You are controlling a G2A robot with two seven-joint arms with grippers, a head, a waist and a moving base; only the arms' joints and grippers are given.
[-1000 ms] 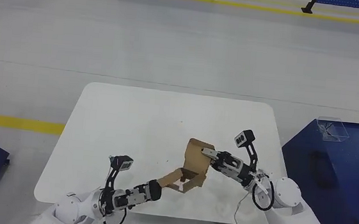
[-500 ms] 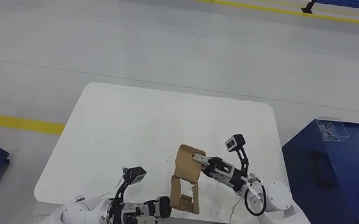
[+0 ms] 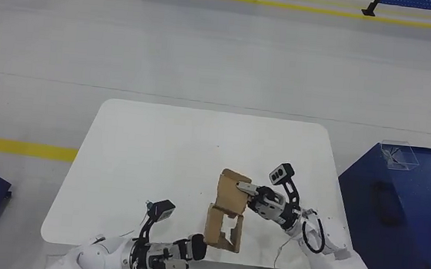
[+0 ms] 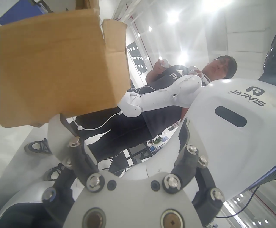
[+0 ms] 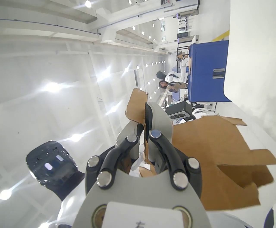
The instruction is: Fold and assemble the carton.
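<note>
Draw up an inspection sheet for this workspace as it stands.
Surface: white table, with the carton near its front edge.
Job's things: brown carton, partly folded, flaps still open.
Clutter: nothing seen.
Grippers: right gripper shut on a carton flap; left gripper open, one finger at the carton's edge, contact unclear.
Cables: white cable hangs under the right arm.
Surroundings: blue cabinet beside the table on the right arm's side; yellow floor line.

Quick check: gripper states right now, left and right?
Left gripper: open, carton edge by one fingertip, not gripped.
Right gripper: shut on a carton flap.
</note>
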